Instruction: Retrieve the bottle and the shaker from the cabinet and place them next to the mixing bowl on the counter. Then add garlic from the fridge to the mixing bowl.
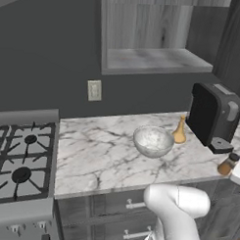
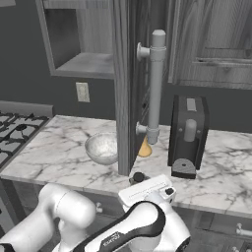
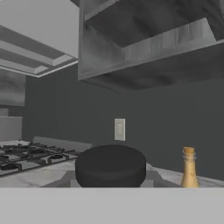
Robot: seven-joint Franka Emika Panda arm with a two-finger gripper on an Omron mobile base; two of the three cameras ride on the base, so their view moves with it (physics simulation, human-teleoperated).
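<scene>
Shaker (image 1: 228,164), small orange-brown cylinder with dark cap, held in the hand (image 2: 147,189) low at the front edge of the white marble surface (image 1: 101,155). Risk: released here, it may tip off that edge. Ahead of the hand stand one golden-tan flask bottle (image 1: 179,130) and one glassy mixing bowl (image 1: 153,141); one shaker.

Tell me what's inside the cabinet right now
The cabinet niche shows just a bare grey shelf board. The bottle already stands on the counter beside the mixing bowl.
</scene>
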